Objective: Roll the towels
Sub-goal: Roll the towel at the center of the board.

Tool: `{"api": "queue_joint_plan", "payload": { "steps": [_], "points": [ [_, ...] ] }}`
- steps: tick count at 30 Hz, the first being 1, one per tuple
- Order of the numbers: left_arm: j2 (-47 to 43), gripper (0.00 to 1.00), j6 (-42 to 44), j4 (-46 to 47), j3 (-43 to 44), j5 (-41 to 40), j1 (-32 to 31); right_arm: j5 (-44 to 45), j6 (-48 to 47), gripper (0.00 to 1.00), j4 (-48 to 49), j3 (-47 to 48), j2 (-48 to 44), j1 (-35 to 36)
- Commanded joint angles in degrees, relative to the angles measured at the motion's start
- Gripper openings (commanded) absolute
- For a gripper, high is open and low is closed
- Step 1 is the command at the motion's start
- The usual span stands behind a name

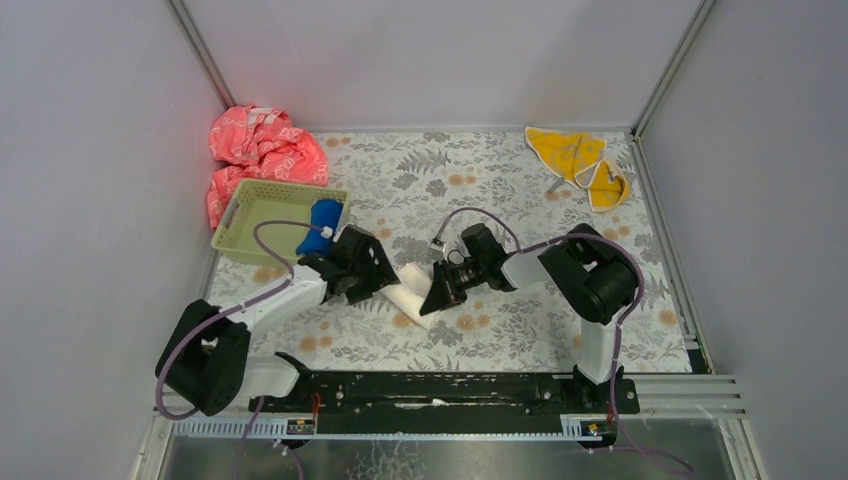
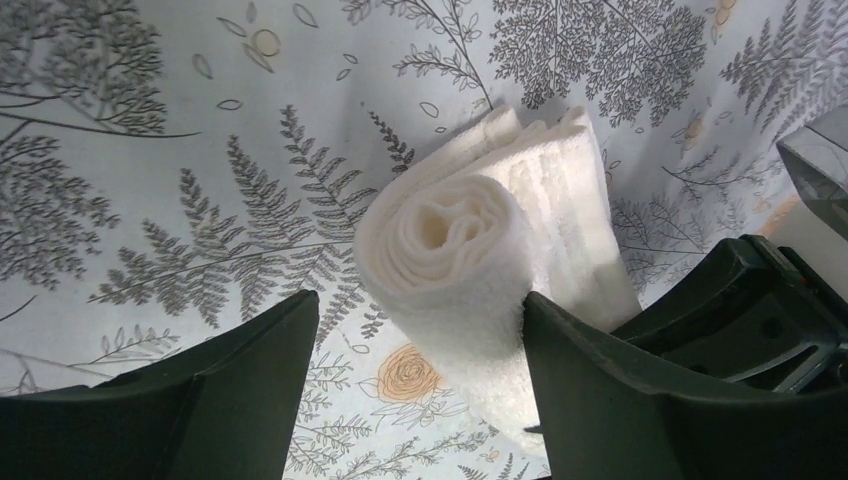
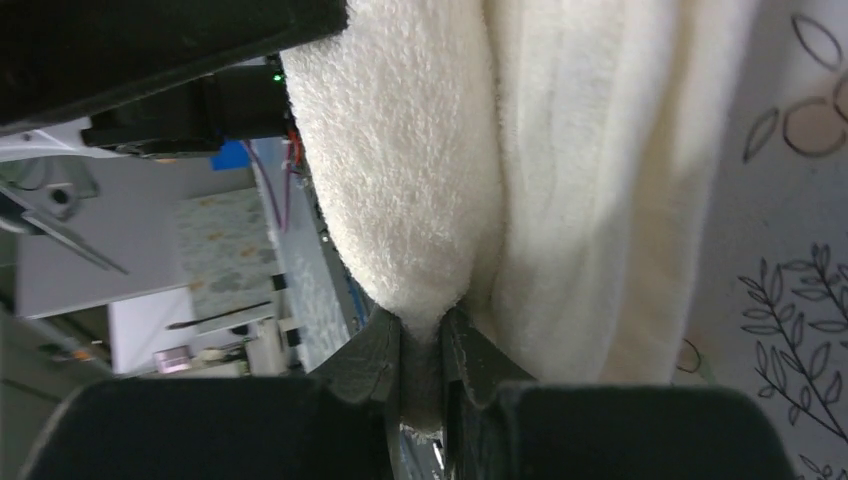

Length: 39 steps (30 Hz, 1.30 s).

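Observation:
The cream-white towel [image 1: 412,291] lies mid-table, rolled at one end; the left wrist view shows its spiral end [image 2: 450,240]. My left gripper [image 1: 372,272] is open, its jaws wide either side of the roll [image 2: 420,330], the right jaw touching it. My right gripper [image 1: 438,296] is shut on the towel's edge [image 3: 425,335], pinching a fold of the cream cloth [image 3: 400,170]. The royal blue towel [image 1: 322,227] sits rolled in the green basket [image 1: 262,205]. The yellow-orange towel [image 1: 578,160] lies crumpled at the far right corner.
A pink-red patterned cloth [image 1: 258,150] is heaped at the far left behind the basket. Grey walls enclose the floral table [image 1: 500,190] on three sides. A black rail [image 1: 450,385] runs along the near edge.

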Motion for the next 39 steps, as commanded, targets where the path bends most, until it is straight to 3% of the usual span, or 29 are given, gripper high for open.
{"api": "queue_joint_plan", "payload": {
  "steps": [1,6,11,14,17,26,32,39],
  "points": [
    [3.99,0.71,0.06,4.21,2.74,0.17,-1.74,-3.19,10.01,0.10,5.92,-4.65,4.71,-1.59],
    [8.46,0.65,0.52,6.25,2.60,-0.30,-2.23,1.67,7.66,0.17,2.48,-5.43,1.98,-1.85],
    [11.46,0.59,1.02,6.88,2.77,-0.26,-3.05,17.95,-6.89,0.42,-17.09,-0.59,-10.04,-0.96],
    [12.68,0.56,1.25,6.89,2.82,-0.42,-3.45,25.93,-11.48,0.55,-21.86,0.66,-16.73,0.58],
    [13.59,0.56,1.47,6.88,2.89,-0.73,-3.76,36.72,-17.01,0.62,-25.95,2.70,-21.53,5.84],
    [15.60,0.56,2.59,6.23,3.68,-0.34,-4.08,64.31,-31.95,0.68,-26.91,5.82,-23.43,23.75],
    [16.17,0.57,2.88,5.88,4.26,-0.26,-4.07,68.16,-35.34,0.68,-28.21,7.19,-16.31,27.82],
    [15.52,0.59,3.23,5.37,4.99,-0.28,-4.07,68.35,-34.60,0.56,-28.81,5.71,-10.48,28.23]
  ]
}}
